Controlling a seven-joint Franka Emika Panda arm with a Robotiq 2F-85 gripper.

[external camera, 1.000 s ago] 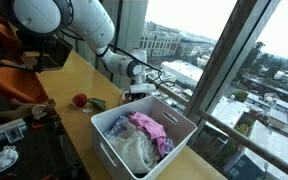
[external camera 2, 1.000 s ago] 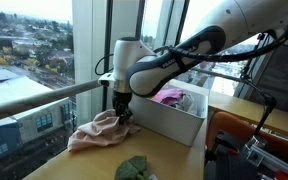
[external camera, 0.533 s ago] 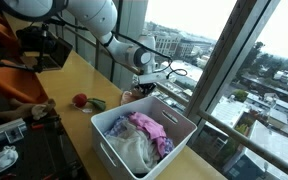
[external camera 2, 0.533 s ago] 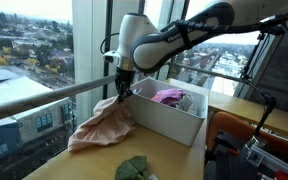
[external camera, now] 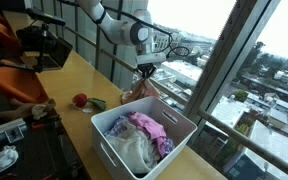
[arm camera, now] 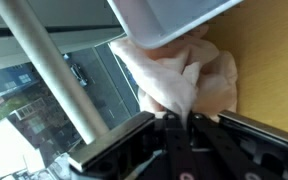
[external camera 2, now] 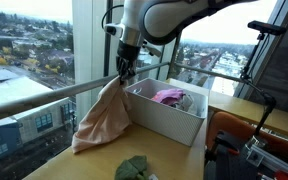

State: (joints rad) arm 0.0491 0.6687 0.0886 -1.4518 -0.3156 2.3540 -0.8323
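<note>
— Pink cloth (external camera 2: 102, 118)?
— Hanging by its top, lower end reaching the bench (external camera 2: 84, 165) along the window edge, just beside the white bin (external camera 2: 169, 120).
— Tool (external camera 2: 124, 68)?
— Clenched on the cloth's top, above the bin's corner.
— Nearby?
— Red artificial flower with green leaves (external camera 2: 134, 167), nearer the bench's front edge.

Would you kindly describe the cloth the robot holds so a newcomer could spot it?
Find the white bin on the wooden table by the window. Just outside it, a peach cloth hangs from the fingers; other clothes lie inside.
</note>
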